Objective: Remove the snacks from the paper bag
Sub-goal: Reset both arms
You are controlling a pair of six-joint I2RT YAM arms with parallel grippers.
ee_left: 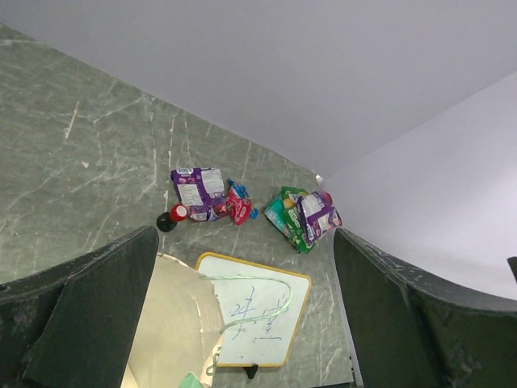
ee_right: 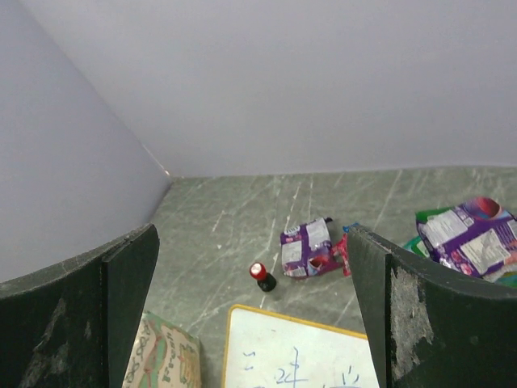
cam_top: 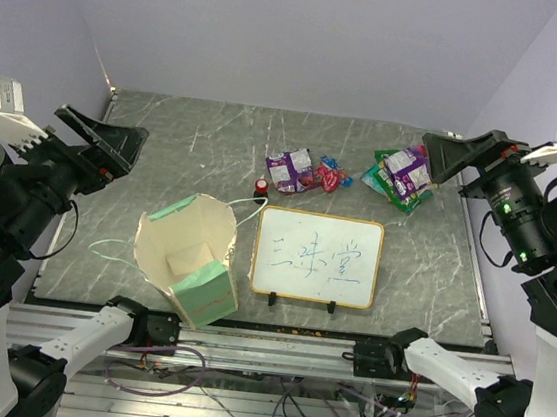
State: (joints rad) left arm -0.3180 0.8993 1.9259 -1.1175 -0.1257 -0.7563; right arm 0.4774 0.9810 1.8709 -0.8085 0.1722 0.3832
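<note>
Grey table [cam_top: 165, 145]: snacks in two piles, far-centre [cam_top: 298, 171] and far-right [cam_top: 401, 174]. Paper bag [cam_top: 188, 254] upright near-left, looks empty. Left gripper [cam_top: 114, 150] and right gripper [cam_top: 443, 159] raised, spread, holding nothing. Probably done.

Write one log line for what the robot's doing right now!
left tool: open, empty | right tool: open, empty | snacks: two piles on table beyond whiteboard | paper bag: open, left of whiteboard

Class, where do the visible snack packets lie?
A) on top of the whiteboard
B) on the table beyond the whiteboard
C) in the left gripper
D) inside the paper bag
B: the snack packets lie on the table past the whiteboard, outside the paper bag.
</note>
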